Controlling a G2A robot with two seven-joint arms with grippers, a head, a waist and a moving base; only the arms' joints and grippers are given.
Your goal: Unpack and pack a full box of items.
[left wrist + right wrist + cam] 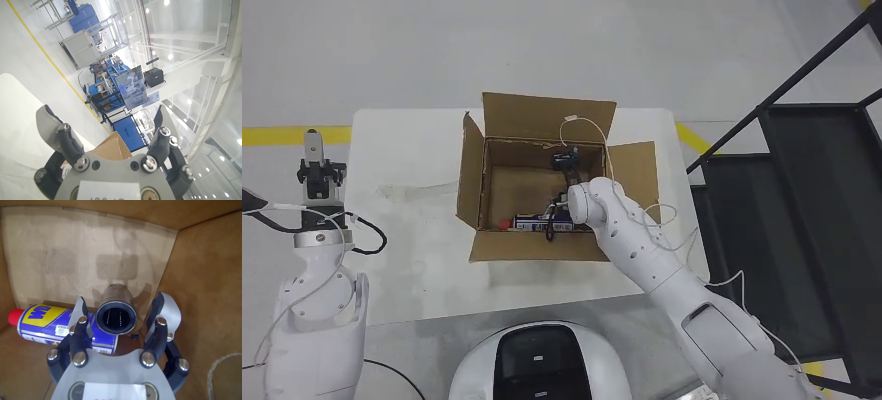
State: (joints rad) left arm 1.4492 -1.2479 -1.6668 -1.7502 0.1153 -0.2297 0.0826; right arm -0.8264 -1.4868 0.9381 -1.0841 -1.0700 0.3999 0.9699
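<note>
R pincer [120, 296]: we see it apart inside box [204, 275], astride metal sleeve [116, 317] by spray can [43, 323].
L pincer [103, 107]: apart, beside counter's [412, 150] left edge.

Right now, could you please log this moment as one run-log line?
right gripper open inside cardboard box, straddling metal cylinder | spray can lying beside it | left gripper open, empty, away from box

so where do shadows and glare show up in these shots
Right wrist view: a blocky shadow, likely cast by the open right gripper, falls on the brown cardboard box behind the steel cylindrical sleeve. Left wrist view: bright ceiling lamps glare behind the open left gripper. Top view: the box's far inner wall lies in shade.
</note>
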